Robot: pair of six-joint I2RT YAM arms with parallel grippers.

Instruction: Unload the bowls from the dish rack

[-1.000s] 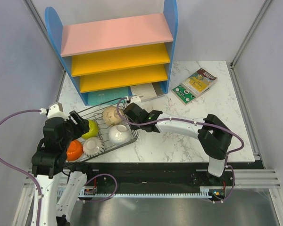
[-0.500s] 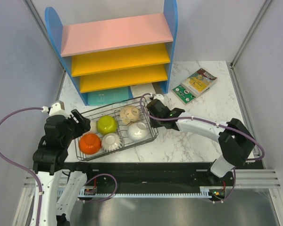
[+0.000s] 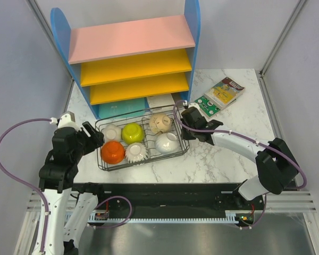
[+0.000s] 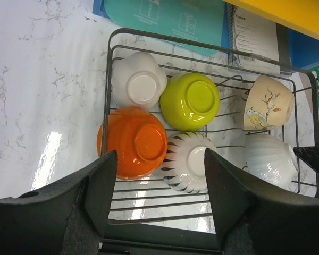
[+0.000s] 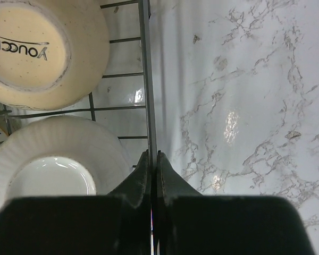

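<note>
Six bowls point(image 4: 190, 101) sit in the dish rack point(image 5: 147, 79), none unloaded yet; our right gripper point(image 5: 153, 155) pinches its right rim, and we judge our spread left gripper point(image 4: 160, 164) must next lift the orange bowl point(image 4: 133, 142) from its near-left corner.

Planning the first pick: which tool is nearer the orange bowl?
Left. The left tool hangs open right by the orange bowl; the right tool is shut on the dish rack at its opposite edge wire.

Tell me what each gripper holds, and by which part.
The right gripper is shut on the dish rack, pinching its right-end rim wire. The left gripper is open beside the rack's left end, holding nothing.
</note>
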